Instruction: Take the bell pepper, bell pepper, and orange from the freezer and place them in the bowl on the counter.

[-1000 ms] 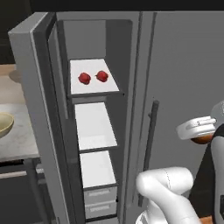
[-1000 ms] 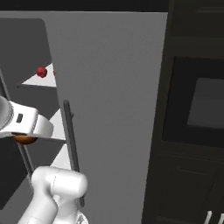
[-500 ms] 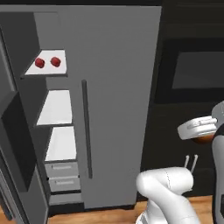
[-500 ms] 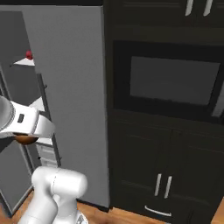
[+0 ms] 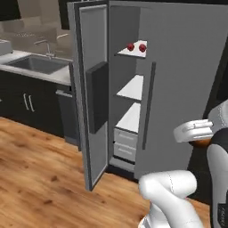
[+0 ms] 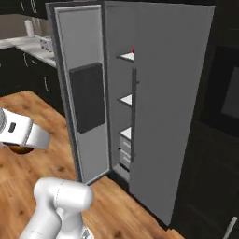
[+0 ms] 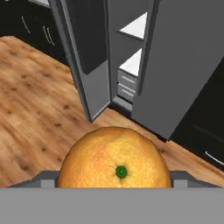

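Observation:
The orange [image 7: 114,159] looms large in the hand view and hides the fingertips; my gripper [image 5: 199,138] is shut on it, held high beside the base. From the other side the orange [image 6: 18,149] peeks out brown under the white hand [image 6: 21,135]. The freezer [image 5: 133,98] stands ahead with its thick grey door [image 5: 91,89] swung wide. Two red bell peppers [image 5: 130,46] [image 5: 142,47] sit side by side on its top white shelf; a sliver of red pepper [image 6: 133,48] shows past the fridge's edge. The marbled counter [image 5: 49,73] runs left of the freezer. The bowl is out of view.
A sink with a tap [image 5: 38,62] is set in the counter over dark cabinets [image 5: 26,102]. Wooden floor [image 5: 40,178] spreads between me and the freezer. A dark oven wall [image 6: 219,116] stands to the right. White drawers [image 5: 124,144] fill the freezer's bottom.
The base has driven back and turned, so both base views shifted: the freezer is now farther off, with floor and sink counter showing. The gripper keeps hold of the orange.

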